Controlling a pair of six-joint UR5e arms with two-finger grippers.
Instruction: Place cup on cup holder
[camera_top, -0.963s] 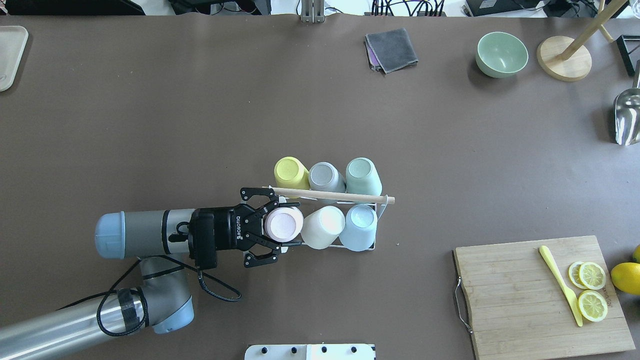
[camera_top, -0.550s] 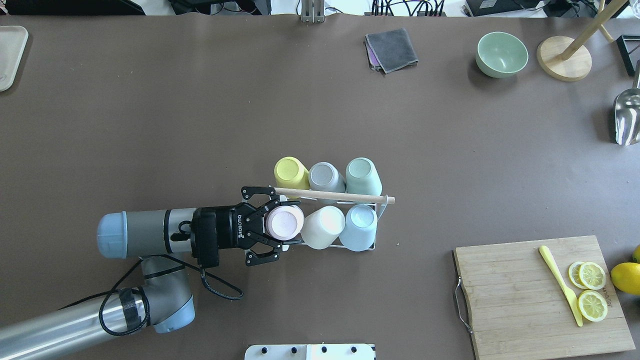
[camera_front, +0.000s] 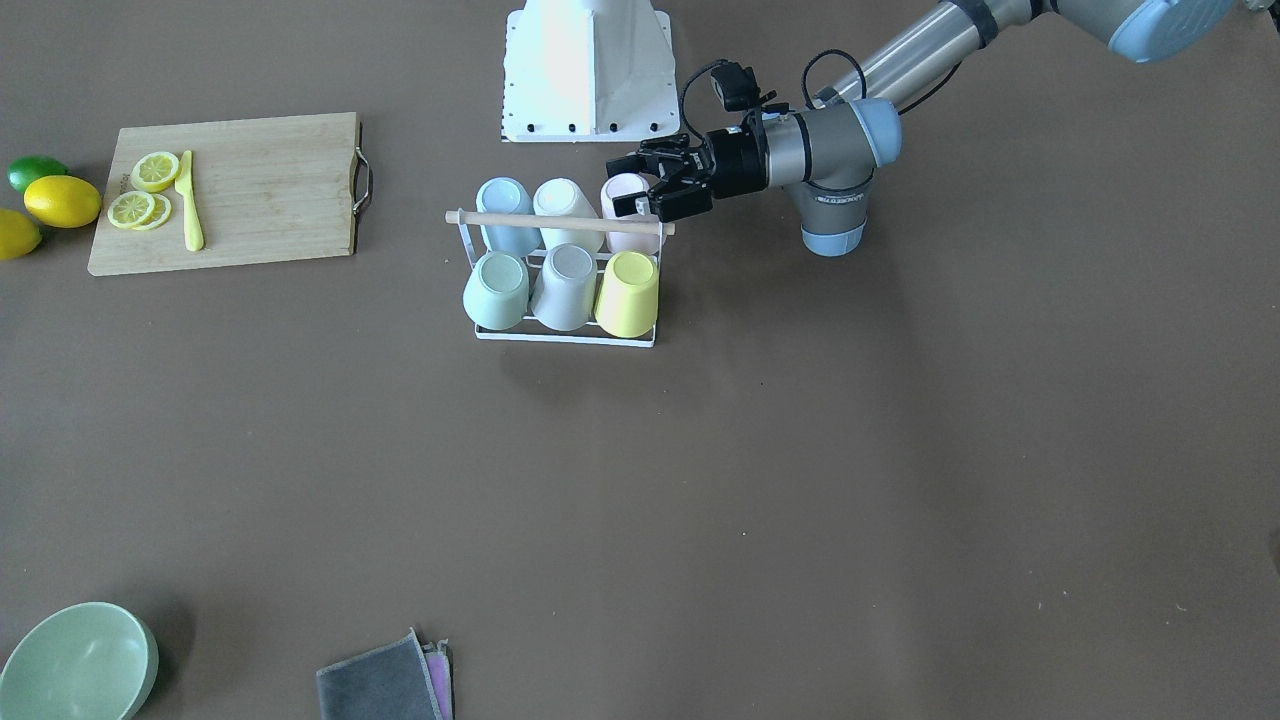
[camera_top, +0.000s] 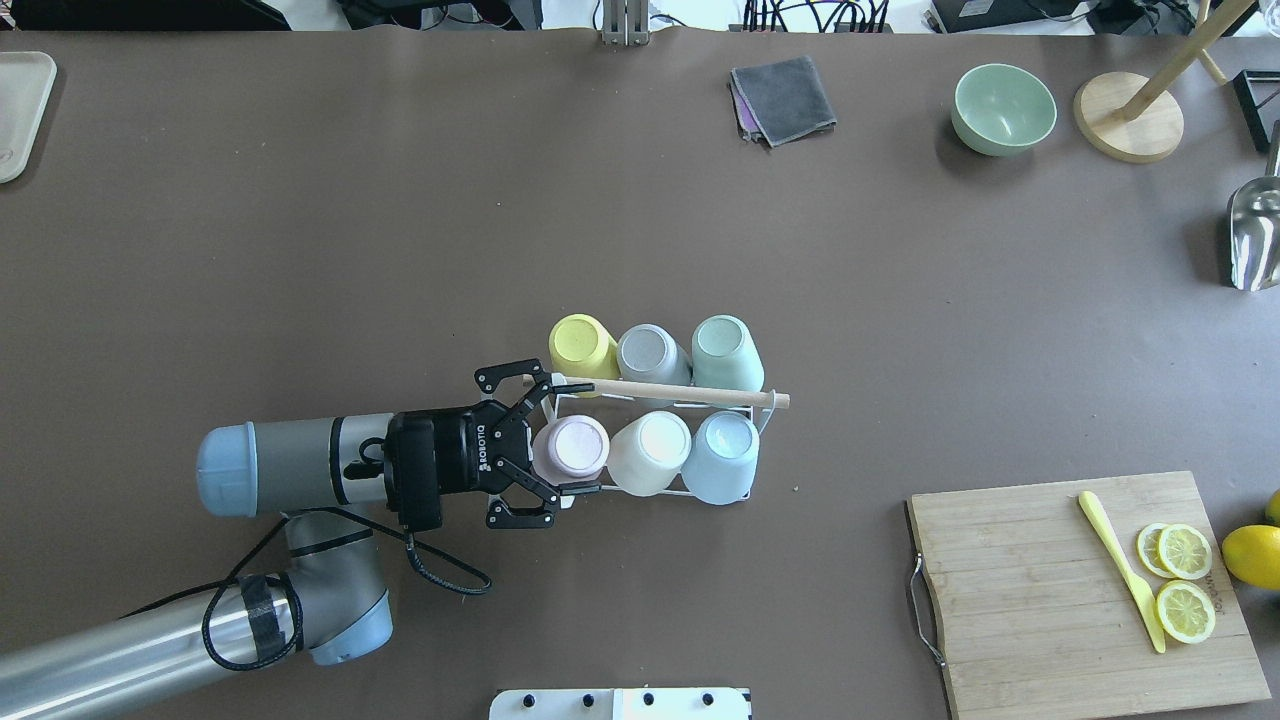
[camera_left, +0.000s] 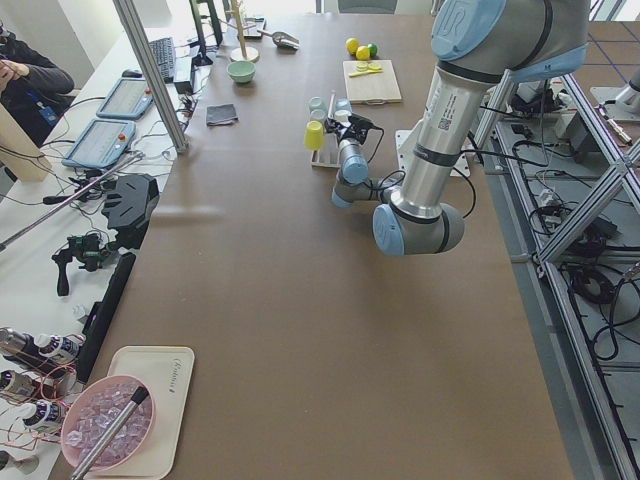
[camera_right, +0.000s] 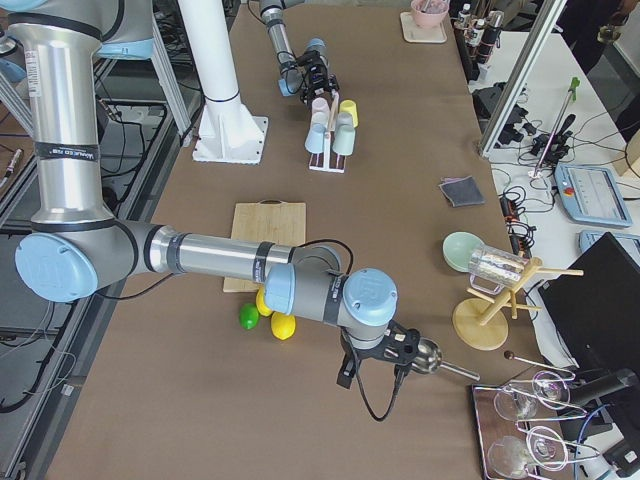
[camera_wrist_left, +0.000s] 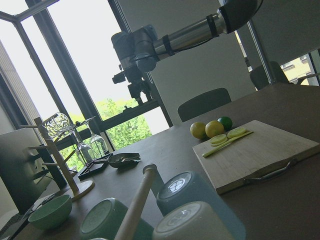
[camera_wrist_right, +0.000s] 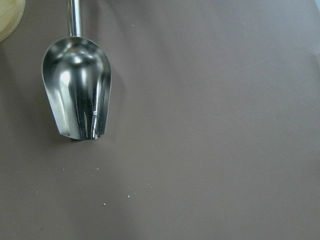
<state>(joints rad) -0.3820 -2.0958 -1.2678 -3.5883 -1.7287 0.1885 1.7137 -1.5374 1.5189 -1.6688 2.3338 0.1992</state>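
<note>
The pink cup (camera_top: 570, 447) is seated upside down on the cup holder (camera_top: 668, 392), at the end of its near row. The left gripper (camera_top: 540, 445) is spread apart around it, released. Next, a straight withdrawal clear of the dowel seems called for.

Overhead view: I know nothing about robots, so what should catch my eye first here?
Mid-table, a white cup holder carries six pastel cups upside down, a wooden dowel across its top. The left gripper stands open around the pink cup at the rack's end. At the right, a cutting board holds lemon slices and a yellow knife.
</note>
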